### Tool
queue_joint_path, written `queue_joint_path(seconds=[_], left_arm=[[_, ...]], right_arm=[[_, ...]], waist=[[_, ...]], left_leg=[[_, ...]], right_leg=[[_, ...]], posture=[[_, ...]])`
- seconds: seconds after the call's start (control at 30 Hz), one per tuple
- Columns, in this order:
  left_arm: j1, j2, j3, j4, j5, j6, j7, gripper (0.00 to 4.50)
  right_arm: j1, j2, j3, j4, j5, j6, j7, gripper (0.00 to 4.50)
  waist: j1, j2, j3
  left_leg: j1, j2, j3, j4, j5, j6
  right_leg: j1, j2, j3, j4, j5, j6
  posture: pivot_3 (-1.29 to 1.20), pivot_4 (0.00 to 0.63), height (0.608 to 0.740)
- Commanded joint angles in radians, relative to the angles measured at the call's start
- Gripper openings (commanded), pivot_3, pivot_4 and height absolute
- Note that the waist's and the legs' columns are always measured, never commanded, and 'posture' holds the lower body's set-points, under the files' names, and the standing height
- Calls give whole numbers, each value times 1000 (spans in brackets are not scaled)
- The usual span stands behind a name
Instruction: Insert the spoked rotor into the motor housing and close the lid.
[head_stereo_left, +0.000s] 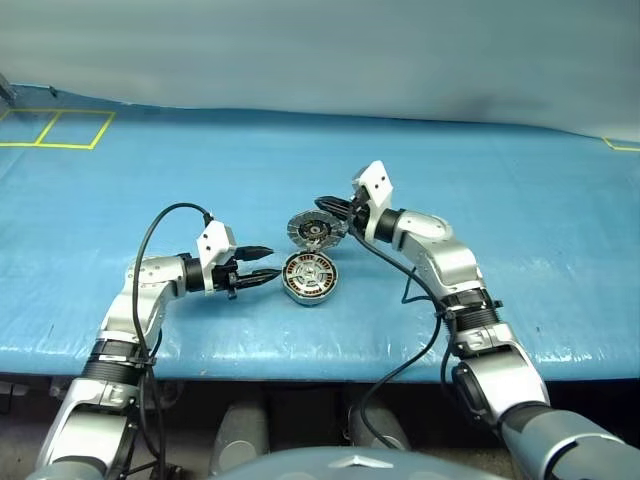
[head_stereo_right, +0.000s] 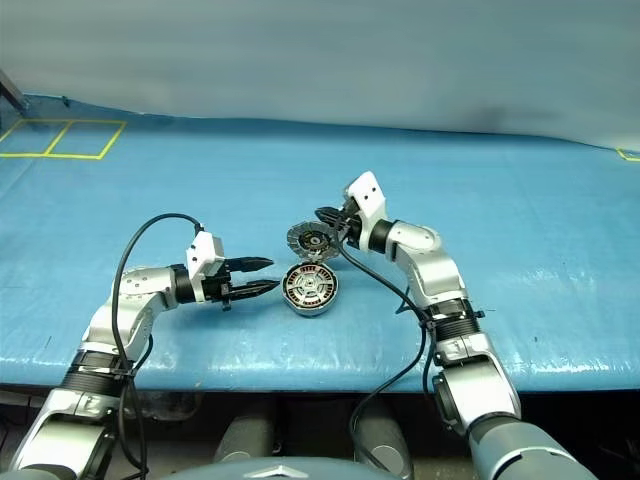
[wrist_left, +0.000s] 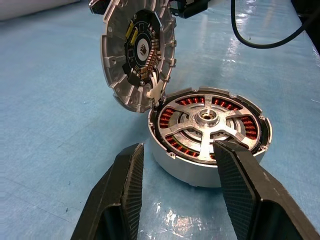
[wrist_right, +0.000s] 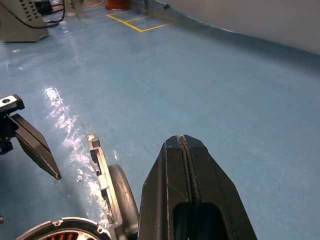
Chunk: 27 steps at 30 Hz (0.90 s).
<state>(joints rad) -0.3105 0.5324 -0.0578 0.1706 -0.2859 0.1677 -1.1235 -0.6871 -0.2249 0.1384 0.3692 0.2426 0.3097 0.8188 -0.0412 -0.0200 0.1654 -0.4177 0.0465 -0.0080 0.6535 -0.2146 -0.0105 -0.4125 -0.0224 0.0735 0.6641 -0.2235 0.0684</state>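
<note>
Blue matting (head_stereo_left: 500, 200) covers the table where the motor housing (wrist_left: 210, 145) sits, the spoked rotor (wrist_left: 207, 125) already seated inside. Its hinged lid (wrist_left: 137, 55) stands open behind. The right gripper (head_stereo_left: 328, 206), fingers clenched empty, is at the lid's top edge; push steadily forward and down. The left gripper (head_stereo_left: 262, 266), fingers released, should brace the housing's side.

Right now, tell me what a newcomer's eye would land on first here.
The motor housing sits mid-table on the blue surface, its spoked rotor already seated over the copper windings. Its hinged lid stands up open behind it, with the shut right gripper at the lid's far edge. The left gripper is open, just left of the housing and pointing at it.
</note>
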Motion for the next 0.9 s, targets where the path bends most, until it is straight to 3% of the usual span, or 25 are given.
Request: queue_joint_path(seconds=[0.03,0.4,0.9], left_arm=[[10,22,32,-57,-22,7,12,2381],[1,31,46,-64,-34,18,34,2381],[-16,23,24,-70,-46,31,21,2381]], right_arm=[[-28,3,20,18,-5,1,50,0],[115,-101,97,-238,6,89,172,0],[274,-114,193,-312,-74,54,105,0]], waist=[[0,0,0],[3,0,0],[2,0,0]], left_leg=[[0,0,0,0,0,0],[0,0,0,-2,0,0],[1,0,0,-2,0,0]], right_leg=[[0,0,0,0,0,0],[-1,0,0,-1,0,0],[0,0,0,-1,-3,3]], posture=[[0,150,740],[0,150,740],[0,150,740]])
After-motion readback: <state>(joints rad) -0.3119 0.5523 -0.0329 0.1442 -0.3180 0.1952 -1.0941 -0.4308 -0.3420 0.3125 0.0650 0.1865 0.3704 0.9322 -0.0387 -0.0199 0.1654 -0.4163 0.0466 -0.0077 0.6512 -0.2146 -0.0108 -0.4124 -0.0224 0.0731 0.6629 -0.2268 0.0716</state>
